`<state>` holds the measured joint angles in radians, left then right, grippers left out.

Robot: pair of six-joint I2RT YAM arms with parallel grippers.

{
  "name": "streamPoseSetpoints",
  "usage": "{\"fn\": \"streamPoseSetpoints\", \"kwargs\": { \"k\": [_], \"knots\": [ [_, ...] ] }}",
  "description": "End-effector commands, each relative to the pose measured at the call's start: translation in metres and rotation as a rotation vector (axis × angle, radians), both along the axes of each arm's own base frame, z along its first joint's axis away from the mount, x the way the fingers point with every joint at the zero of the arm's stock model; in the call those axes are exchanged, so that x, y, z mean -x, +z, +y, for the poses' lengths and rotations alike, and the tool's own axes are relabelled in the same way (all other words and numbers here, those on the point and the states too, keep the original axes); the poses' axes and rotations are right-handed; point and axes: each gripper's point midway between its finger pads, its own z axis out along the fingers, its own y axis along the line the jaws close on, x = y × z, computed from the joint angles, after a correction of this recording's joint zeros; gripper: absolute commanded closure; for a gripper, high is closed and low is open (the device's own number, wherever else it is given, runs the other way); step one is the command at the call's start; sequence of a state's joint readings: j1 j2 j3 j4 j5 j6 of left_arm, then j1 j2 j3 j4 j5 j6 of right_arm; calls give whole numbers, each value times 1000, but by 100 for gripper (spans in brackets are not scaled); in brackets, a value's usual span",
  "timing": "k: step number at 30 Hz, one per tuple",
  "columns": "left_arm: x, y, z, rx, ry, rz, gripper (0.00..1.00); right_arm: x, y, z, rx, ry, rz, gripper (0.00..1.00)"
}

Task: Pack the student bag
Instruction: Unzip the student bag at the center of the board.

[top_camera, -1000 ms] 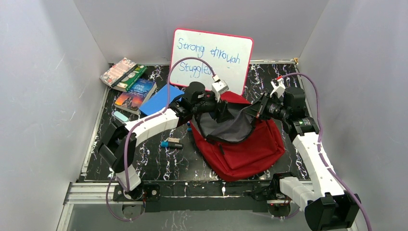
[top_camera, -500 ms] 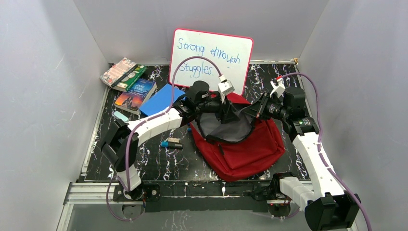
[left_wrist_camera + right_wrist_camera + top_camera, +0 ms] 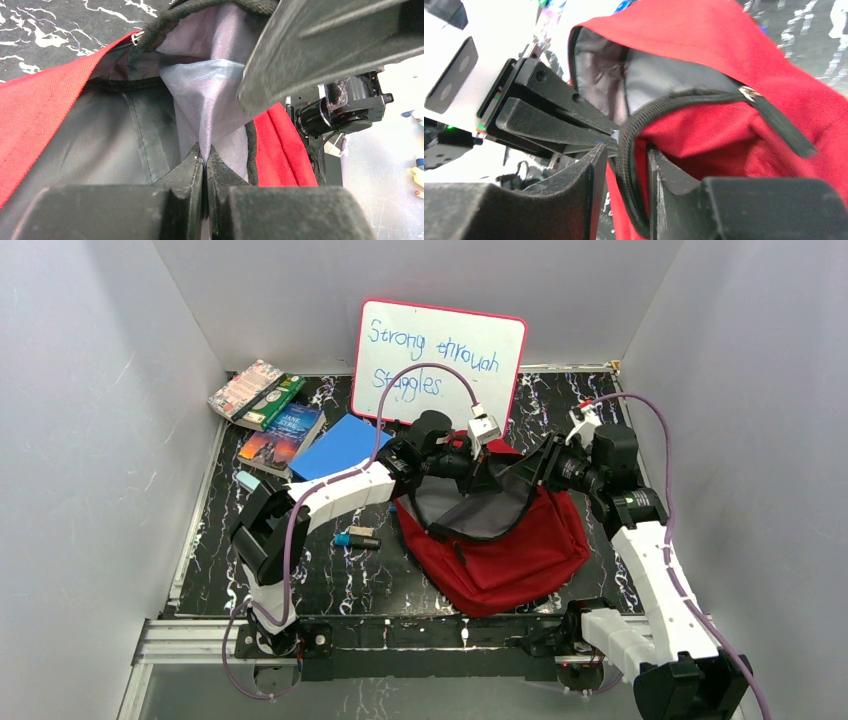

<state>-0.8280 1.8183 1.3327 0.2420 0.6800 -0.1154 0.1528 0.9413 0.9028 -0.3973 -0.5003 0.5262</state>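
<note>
Pale walls (image 3: 90,420) enclose the black, perhaps marbled table (image 3: 330,580) bearing the student bag (image 3: 510,550).

Black marbled table (image 3: 330,580) carries red student bag (image 3: 520,560), books (image 3: 262,400), blue folder (image 3: 340,445), marker (image 3: 357,538), whiteboard (image 3: 440,340)

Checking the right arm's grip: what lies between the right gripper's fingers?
The student bag's black zipper rim runs between the right gripper's fingers, shown in the right wrist view.

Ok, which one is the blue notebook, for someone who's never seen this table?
Start at the whiteboard leaning on the back wall. Off its lower left corner, between the printed books and the red student bag, lies the blue notebook. Unlike those books, its cover is plain solid blue.
</note>
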Motion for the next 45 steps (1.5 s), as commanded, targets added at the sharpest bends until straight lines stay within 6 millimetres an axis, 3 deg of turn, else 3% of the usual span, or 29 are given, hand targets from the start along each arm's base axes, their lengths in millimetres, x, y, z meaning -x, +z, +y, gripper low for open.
{"fn": "streamPoseSetpoints", "kwargs": {
  "k": [1, 6, 13, 17, 35, 45],
  "knots": [
    [0, 19, 0, 22, -7, -47, 100, -12, 24, -43, 122, -255, -102, 54],
    [2, 18, 2, 19, -7, -48, 100, -8, 23, -81, 78, -561, -73, 47],
    [2, 18, 2, 14, -10, -50, 100, 2, -10, -90, -171, -799, 107, 37],
    [4, 19, 2, 17, -17, -49, 100, -2, -19, -89, -276, -858, 155, 36],
    [5, 23, 3, 19, -24, -54, 100, -40, -53, -93, -361, -979, 222, 40],
    [6, 21, 2, 14, -33, -48, 100, -53, -47, -96, -375, -992, 178, 40]
  ]
}}
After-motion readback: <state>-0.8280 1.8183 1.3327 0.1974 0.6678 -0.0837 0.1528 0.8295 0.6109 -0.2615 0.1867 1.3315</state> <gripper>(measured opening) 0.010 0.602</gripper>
